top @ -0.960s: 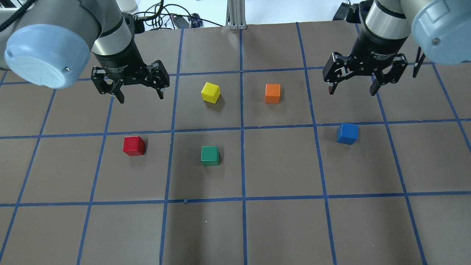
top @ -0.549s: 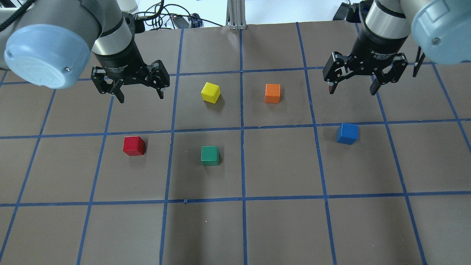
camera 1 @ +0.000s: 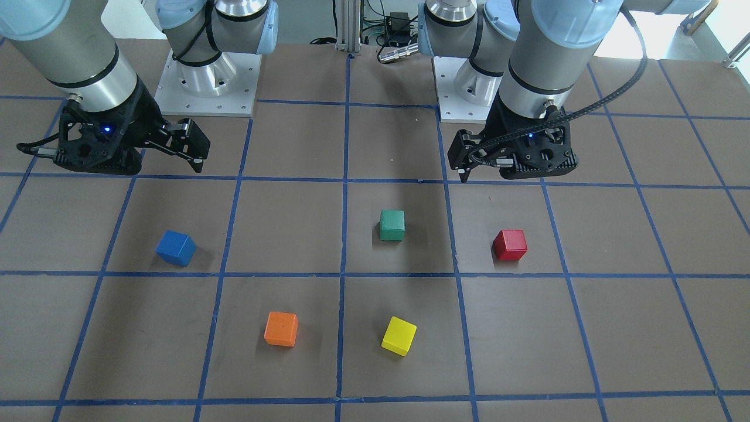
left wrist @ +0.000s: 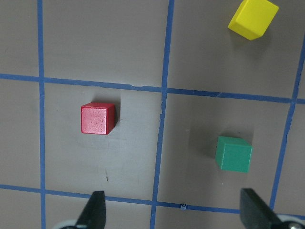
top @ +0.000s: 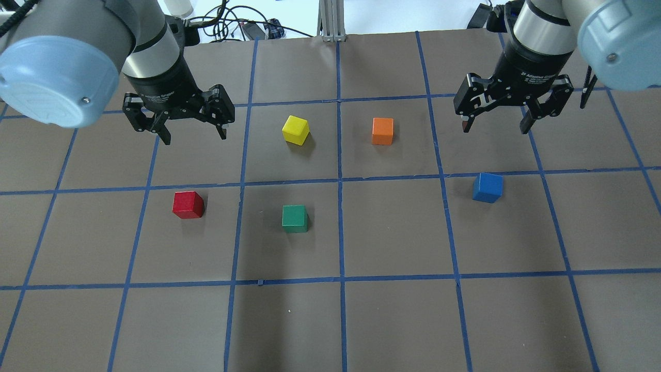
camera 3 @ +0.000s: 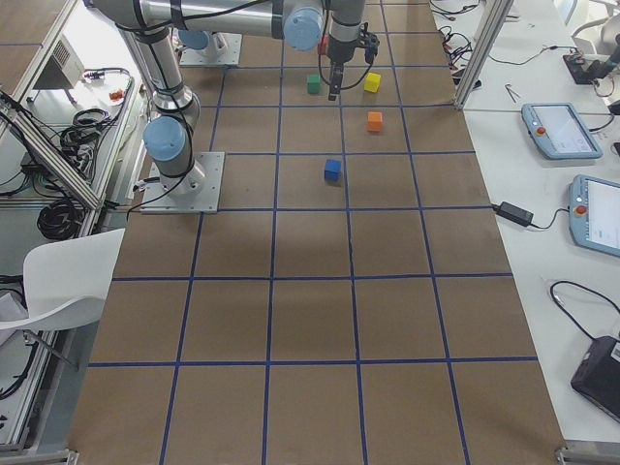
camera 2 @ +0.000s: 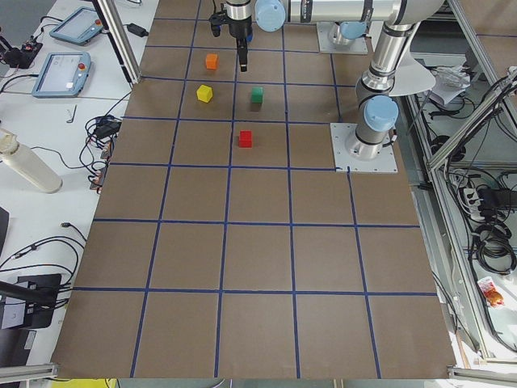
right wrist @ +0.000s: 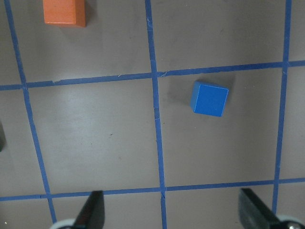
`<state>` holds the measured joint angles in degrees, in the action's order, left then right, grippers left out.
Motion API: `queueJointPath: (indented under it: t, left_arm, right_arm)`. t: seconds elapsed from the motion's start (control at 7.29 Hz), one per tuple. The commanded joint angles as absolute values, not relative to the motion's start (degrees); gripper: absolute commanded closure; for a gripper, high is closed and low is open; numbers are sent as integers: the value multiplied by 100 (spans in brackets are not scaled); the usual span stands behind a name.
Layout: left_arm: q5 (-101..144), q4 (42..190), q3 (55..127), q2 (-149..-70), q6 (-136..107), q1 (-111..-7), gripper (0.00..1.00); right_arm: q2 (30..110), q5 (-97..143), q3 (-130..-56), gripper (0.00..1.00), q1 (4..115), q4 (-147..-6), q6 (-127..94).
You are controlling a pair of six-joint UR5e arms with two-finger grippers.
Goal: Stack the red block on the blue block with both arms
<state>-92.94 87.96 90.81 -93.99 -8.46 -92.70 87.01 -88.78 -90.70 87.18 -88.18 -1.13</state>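
The red block (top: pixel 188 204) sits on the brown table, left of centre; it also shows in the left wrist view (left wrist: pixel 98 119). My left gripper (top: pixel 194 135) hangs open and empty above the table, beyond the red block and apart from it. The blue block (top: pixel 487 187) sits on the right side; it also shows in the right wrist view (right wrist: pixel 209 99). My right gripper (top: pixel 494 128) hangs open and empty above the table, beyond the blue block. The two blocks lie far apart, with several grid squares between them.
A yellow cube (top: pixel 296 129) and an orange cube (top: pixel 382 131) sit mid-table between the grippers. A green cube (top: pixel 294 218) sits right of the red block. Blue tape lines grid the table. Cables and an aluminium post (top: pixel 330 20) stand at the far edge.
My left arm has barely moved, gripper still open. The right arm and all cubes have not moved.
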Motion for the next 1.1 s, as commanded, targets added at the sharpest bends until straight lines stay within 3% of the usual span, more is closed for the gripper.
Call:
queueJointPath:
  t: [0.0,0.96]
  left_arm:
    - [-9308,8780,9105,-9430,-844,-9237,0]
    - [-9307,8789,9368,-9414,-659,-8772,0]
  right_arm:
    - [8701,-8886,-9070,0,8719,-8824,-105]
    - [8657,-8886,-9079,0,8719,-8850,-114]
